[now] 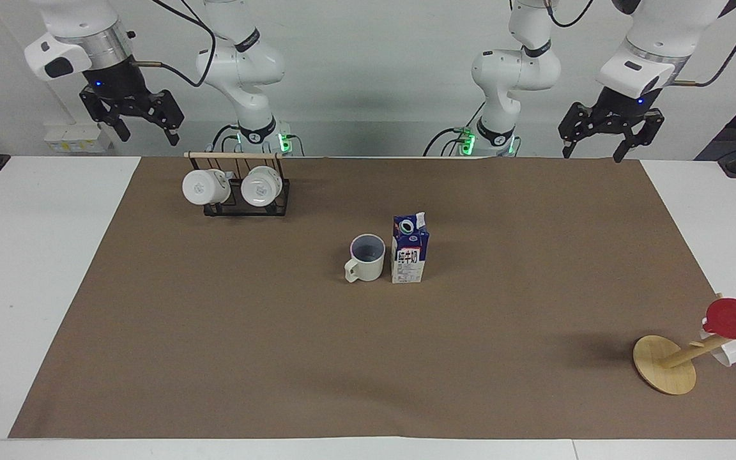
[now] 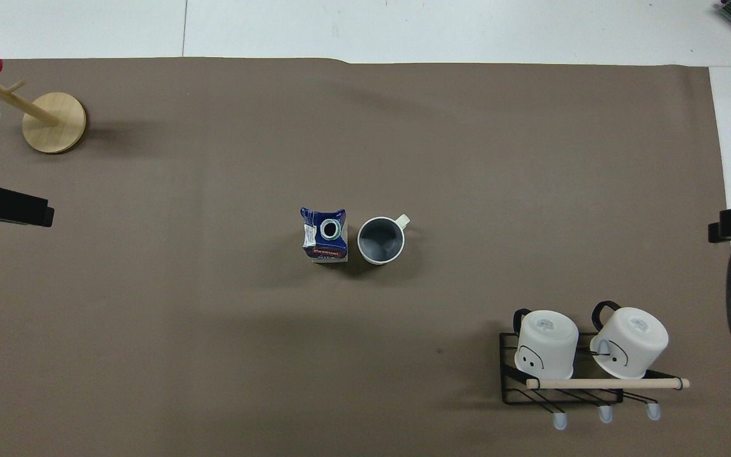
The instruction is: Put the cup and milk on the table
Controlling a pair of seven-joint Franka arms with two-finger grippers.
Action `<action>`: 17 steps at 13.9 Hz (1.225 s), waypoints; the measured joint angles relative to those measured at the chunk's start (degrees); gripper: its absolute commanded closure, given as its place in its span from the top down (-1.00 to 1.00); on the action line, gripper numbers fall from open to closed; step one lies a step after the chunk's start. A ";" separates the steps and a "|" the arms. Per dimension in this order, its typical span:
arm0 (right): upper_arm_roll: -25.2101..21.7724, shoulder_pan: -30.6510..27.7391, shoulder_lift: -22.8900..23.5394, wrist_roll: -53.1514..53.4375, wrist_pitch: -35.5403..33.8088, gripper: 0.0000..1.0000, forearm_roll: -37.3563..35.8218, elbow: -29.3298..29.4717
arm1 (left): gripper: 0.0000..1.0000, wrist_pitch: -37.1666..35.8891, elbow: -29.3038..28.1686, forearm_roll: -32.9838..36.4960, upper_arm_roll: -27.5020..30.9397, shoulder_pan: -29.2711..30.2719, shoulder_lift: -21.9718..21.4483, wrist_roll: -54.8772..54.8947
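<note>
Robotics lab, two bench-mounted arms (image 1: 240, 57), paper-covered table (image 1: 36, 268)
</note>
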 measured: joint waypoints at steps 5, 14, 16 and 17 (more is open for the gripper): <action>0.00 0.00 0.00 0.00 0.00 1.00 0.00 0.00 | 1.00 -0.70 2.12 -0.25 -0.19 1.17 1.53 1.71; 0.00 0.00 0.00 0.00 0.00 1.00 0.00 0.00 | 1.00 -0.84 2.14 -0.26 -0.44 1.17 1.47 1.71; 0.00 0.00 0.00 0.00 0.00 1.00 0.00 0.00 | 1.00 -0.89 2.14 -0.26 -0.44 1.17 1.47 1.71; 0.00 0.00 0.00 0.00 0.00 1.00 0.00 0.00 | 1.00 -0.91 2.14 -0.26 -0.44 1.17 1.47 1.71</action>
